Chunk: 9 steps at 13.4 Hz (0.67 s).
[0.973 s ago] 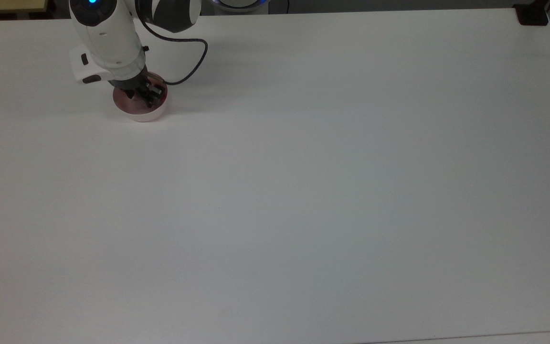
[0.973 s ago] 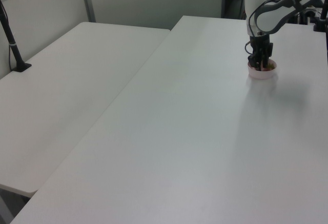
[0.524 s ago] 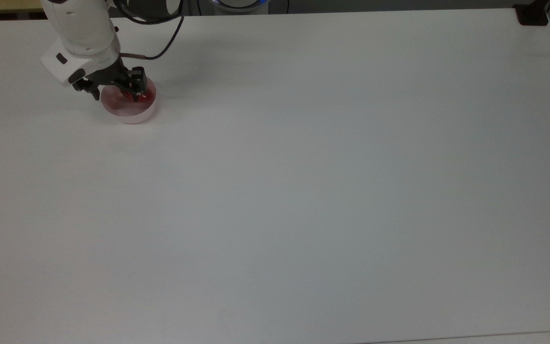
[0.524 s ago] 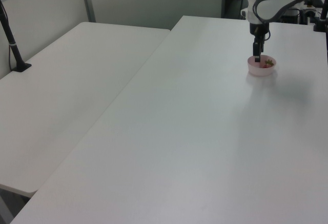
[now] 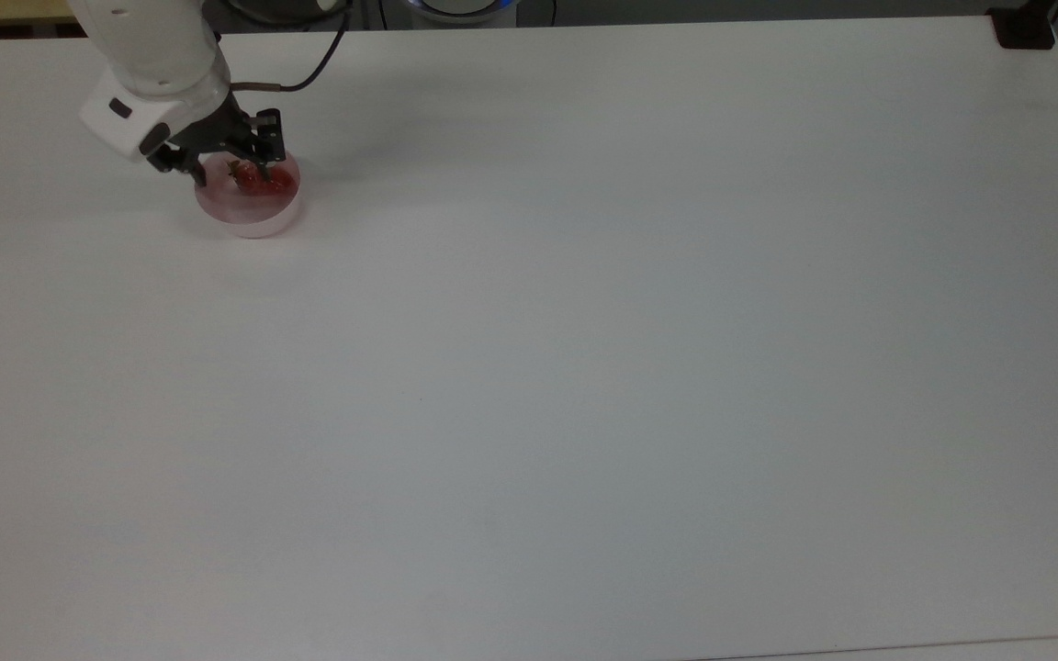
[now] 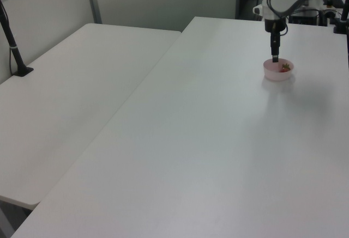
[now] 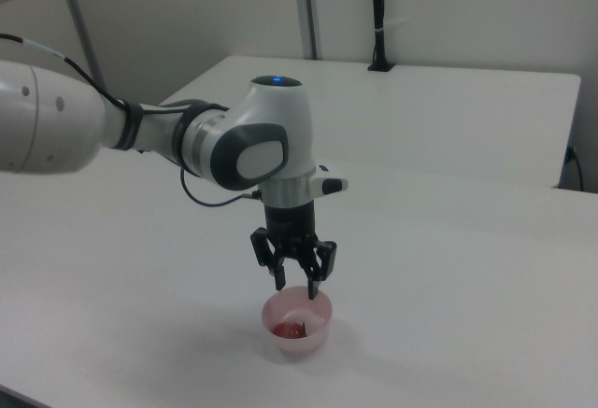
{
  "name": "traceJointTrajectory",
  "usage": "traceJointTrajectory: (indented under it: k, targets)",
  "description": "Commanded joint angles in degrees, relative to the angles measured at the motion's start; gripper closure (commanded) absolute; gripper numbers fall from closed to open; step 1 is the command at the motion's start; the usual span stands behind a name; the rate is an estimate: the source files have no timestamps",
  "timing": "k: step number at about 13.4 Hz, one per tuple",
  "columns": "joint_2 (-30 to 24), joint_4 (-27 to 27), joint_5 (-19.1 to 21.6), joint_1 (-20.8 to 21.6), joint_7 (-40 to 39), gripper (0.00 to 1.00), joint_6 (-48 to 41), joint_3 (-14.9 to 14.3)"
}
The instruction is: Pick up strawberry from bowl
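On the table: my claw (image 7: 295, 282) hangs just above the bowl (image 7: 301, 335), near the top view's upper left corner of the white table (image 5: 584, 367)
Claw: my two dark fingers are spread apart with nothing between them, tips pointing down at the bowl's rim height or a touch over it
Fingers: in the right view one finger (image 7: 277, 275) sits over the far-left part of the rim and the other over the far-right part; in the left view they line up into one dark stick (image 6: 275, 48) above the bowl (image 6: 271, 74)
Strawberry: it lies inside the bowl, red with a dark green cap (image 5: 264, 181); in the right view it rests on the bowl's floor (image 7: 290, 330), below and between my fingers, not touched by them as far as I can tell
Bowl: pale pink, round, upright on the table (image 5: 244, 213); the strawberry (image 6: 283, 67) sits toward the left view's right side of it
Arm: my white and grey arm (image 7: 224, 147) reaches in from the right view's left, wrist pointing straight down, a black cable (image 5: 313, 73) looping beside it in the top view
Second table: another white table (image 6: 65, 107) stands beside mine in the left view, with a black post (image 6: 13, 47) on it
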Motion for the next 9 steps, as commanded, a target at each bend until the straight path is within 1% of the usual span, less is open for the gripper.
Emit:
traceJointTrajectory:
  k: [1,2,3,4,5,6,8,9]
  targets:
    - [-3.6,-0.7,1.5,-0.4,27.6,0.38,-5.4,-0.6]
    - [-3.6,-0.9,1.4,-0.7,34.8,0.38,-4.9,-0.8]
    - [-3.3,-1.6,1.4,-0.8,40.1,0.39,-4.5,-0.9]
    - [-3.2,-2.4,1.4,-1.0,43.5,0.38,-3.3,-0.9]
    - [-3.1,-3.5,1.4,-0.9,45.4,0.38,-1.7,-0.9]
    - [-3.0,-5.6,1.4,-0.4,50.4,0.38,2.1,-0.9]
    - [-2.7,-8.6,0.9,0.0,56.8,0.38,8.7,-0.4]
    - [-2.2,-8.7,0.9,0.3,57.4,0.38,9.4,-0.3]
